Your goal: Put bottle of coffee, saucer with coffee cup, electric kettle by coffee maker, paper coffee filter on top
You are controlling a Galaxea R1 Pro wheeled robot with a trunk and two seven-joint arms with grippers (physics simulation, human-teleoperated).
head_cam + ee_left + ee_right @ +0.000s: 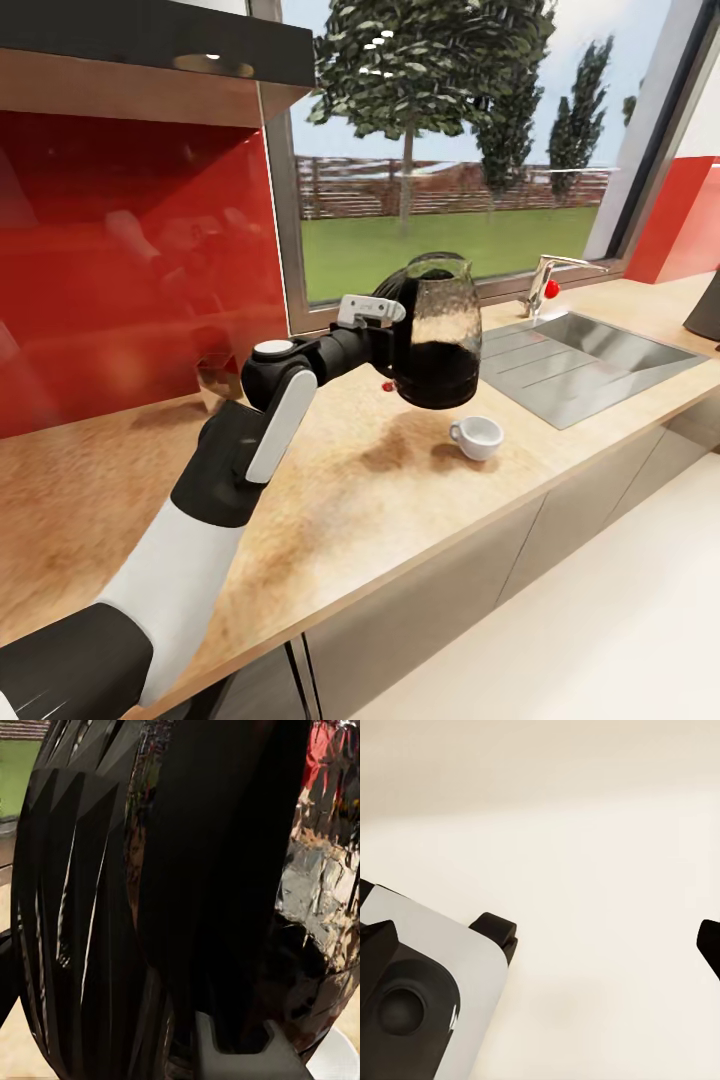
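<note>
My left gripper (388,325) is shut on the handle of the electric kettle (438,335), a dark glassy rounded kettle hanging a little above the countertop (330,500). In the left wrist view the kettle (90,907) is very close, with its black handle (225,870) running between my fingers. The white coffee cup (477,437) stands on the countertop just below and right of the kettle. The dark side of the coffee maker (706,305) shows at the far right edge. My right gripper (601,937) hangs open over pale floor. The bottle of coffee and saucer are out of view.
A steel sink (585,360) with a faucet (545,283) lies right of the cup, under the window. A red backsplash (130,260) runs behind the counter, with the small brownish paper coffee filter at its foot. Part of my base (412,990) is below the right gripper.
</note>
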